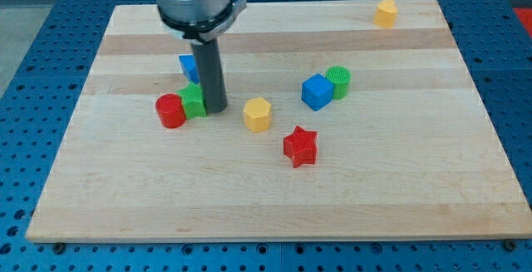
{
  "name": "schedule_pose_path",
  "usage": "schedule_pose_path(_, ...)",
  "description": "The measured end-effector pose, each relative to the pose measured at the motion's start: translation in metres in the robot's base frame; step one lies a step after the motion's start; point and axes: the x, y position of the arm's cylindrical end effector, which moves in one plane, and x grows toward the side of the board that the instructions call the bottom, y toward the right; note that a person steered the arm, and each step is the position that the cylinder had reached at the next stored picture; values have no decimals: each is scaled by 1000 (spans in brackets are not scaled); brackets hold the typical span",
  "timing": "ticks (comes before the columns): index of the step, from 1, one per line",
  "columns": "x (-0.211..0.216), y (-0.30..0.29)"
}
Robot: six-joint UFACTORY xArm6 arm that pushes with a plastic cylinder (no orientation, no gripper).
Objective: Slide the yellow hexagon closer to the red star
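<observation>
The yellow hexagon (258, 114) lies near the board's middle. The red star (300, 146) lies a short way to its lower right, with a small gap between them. My tip (215, 107) rests on the board to the left of the yellow hexagon, apart from it, and right beside a green block (194, 101).
A red cylinder (170, 111) touches the green block on its left. A blue block (189, 66) sits partly hidden behind the rod. A blue cube (316, 91) and a green cylinder (338, 81) stand together right of centre. A yellow block (385, 12) sits near the board's top right corner.
</observation>
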Motion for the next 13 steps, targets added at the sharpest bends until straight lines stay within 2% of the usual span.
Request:
schedule_pose_path(2, 48, 10)
schedule_pose_path(3, 43, 39)
schedule_pose_path(10, -109, 168)
schedule_pose_path(13, -122, 254)
